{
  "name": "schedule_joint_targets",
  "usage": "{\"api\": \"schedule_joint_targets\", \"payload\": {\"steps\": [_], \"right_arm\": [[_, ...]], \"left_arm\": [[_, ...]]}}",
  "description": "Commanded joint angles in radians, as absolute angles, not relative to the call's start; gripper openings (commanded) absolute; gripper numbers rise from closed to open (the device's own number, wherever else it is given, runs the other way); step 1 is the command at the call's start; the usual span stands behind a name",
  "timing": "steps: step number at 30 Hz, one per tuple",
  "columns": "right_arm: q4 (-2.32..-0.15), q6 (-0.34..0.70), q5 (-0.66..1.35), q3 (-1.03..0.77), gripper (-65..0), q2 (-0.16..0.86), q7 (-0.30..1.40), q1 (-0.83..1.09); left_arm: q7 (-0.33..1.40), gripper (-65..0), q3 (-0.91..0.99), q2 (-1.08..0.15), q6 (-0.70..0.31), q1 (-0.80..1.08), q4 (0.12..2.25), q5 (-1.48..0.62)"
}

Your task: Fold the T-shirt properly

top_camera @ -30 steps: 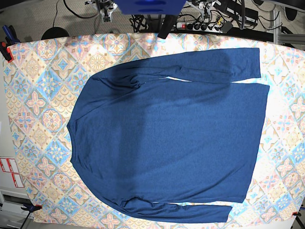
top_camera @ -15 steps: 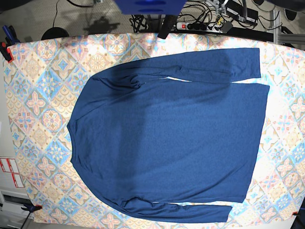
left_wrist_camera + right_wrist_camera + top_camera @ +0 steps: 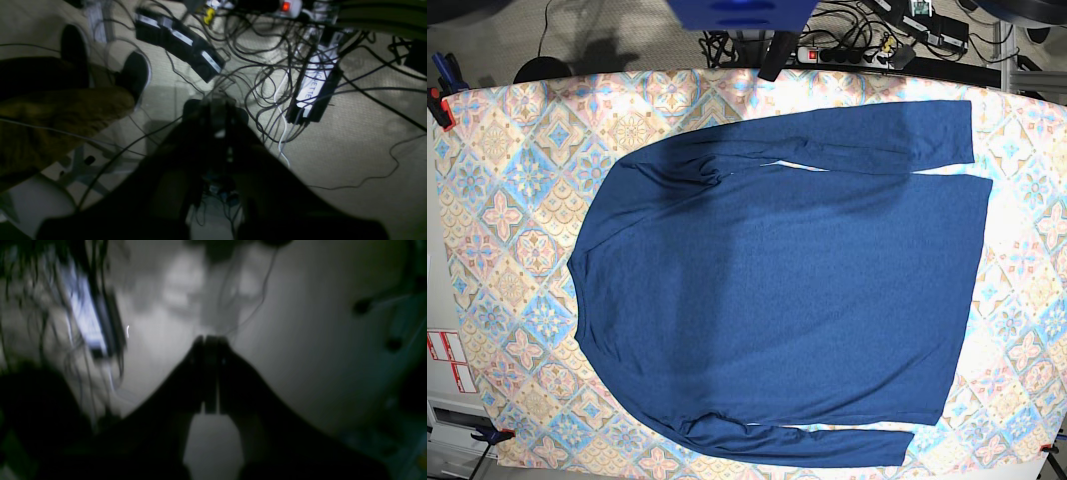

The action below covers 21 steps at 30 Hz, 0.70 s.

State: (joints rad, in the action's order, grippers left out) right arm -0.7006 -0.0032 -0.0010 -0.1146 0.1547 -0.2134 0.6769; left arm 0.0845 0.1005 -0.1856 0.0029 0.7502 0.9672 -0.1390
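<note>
The big dark navy blue long-sleeved T-shirt of soft knit cloth lies flat and spread out on the bench, which wears a pastel tablecloth with a diamond tile pattern; the shirt covers most of the middle of the cloth; its neck end points to the left of the base view and its bottom hem to the right; one long sleeve lies straight along the near edge, close beside the body; the other sleeve lies straight along the far edge, with a thin gap of cloth showing between it and the body; no arm reaches over the shirt in the base view. Beyond the far edge of the bench is the floor, with a white power strip and black cables; both wrist views look down at that floor; the left tool hangs above tangled black cables with its two sides pressed together, holding nothing; the right tool, in a dark and blurry view, also has its two sides together and empty.
</note>
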Motion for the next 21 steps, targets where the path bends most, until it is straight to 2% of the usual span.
{"api": "schedule_joint_targets", "payload": {"steps": [1, 8, 15, 21], "right_arm": [[-0.736, -0.007, -0.001, -0.125, -64.3, 0.162, -0.217, 0.73], [-1.023, -0.007, 0.001, -0.133, -64.4, 0.163, -0.217, 0.889], [-1.336, -0.007, 0.001, -0.188, -64.4, 0.16, -0.216, 1.038], [-1.552, -0.007, -0.002, -0.202, -64.3, 0.159, -0.213, 1.09]], "left_arm": [[0.076, -64.4, 0.101, -0.189, 0.004, 0.788, 1.007, -0.14], [0.076, -64.4, -0.013, -0.211, 0.005, 0.929, 1.239, -0.142], [0.076, -64.4, -0.016, -0.213, 0.007, 1.079, 1.517, -0.143], [0.128, -63.5, -0.012, -0.216, 0.007, 1.11, 1.707, -0.143]]}}
